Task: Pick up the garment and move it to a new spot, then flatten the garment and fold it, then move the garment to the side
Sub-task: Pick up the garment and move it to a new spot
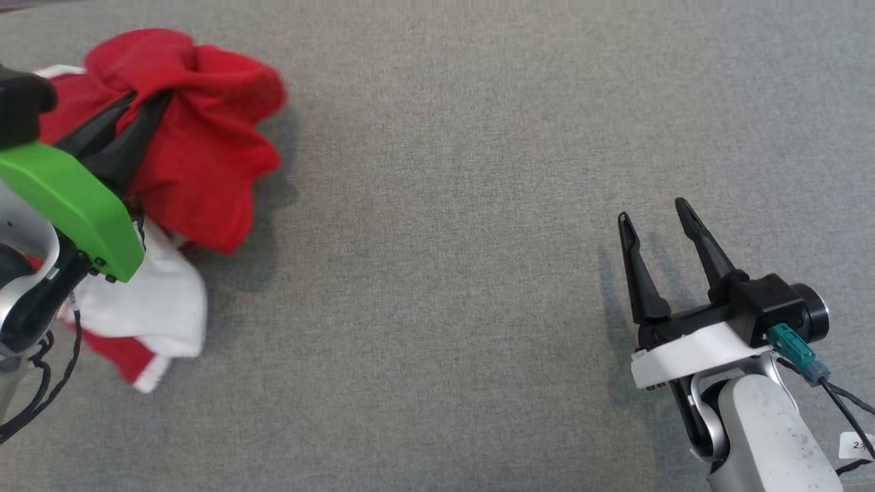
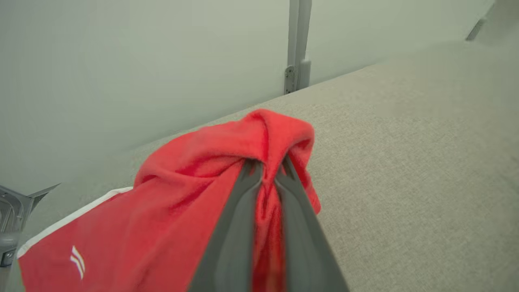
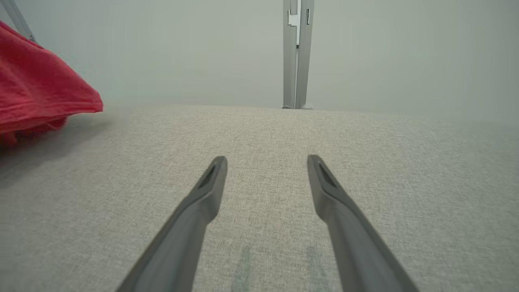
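Note:
The garment (image 1: 205, 143) is red with white parts and lies bunched at the far left of the grey cloth surface. My left gripper (image 1: 147, 102) is shut on a fold of its red fabric. In the left wrist view that gripper (image 2: 267, 168) pinches a raised ridge of the garment (image 2: 194, 162), which carries a white stripe and a small white logo. Over the right of the surface my right gripper (image 1: 656, 213) stands open, away from the garment. Its fingers (image 3: 211, 182) have nothing between them, and an edge of the garment (image 3: 36, 93) shows at the left.
The grey fabric surface (image 1: 451, 239) stretches wide between the two arms. A pale wall rises behind it with an upright grey metal post (image 3: 297, 52) at the far edge. A grey metal bracket (image 2: 16, 215) sits at the left.

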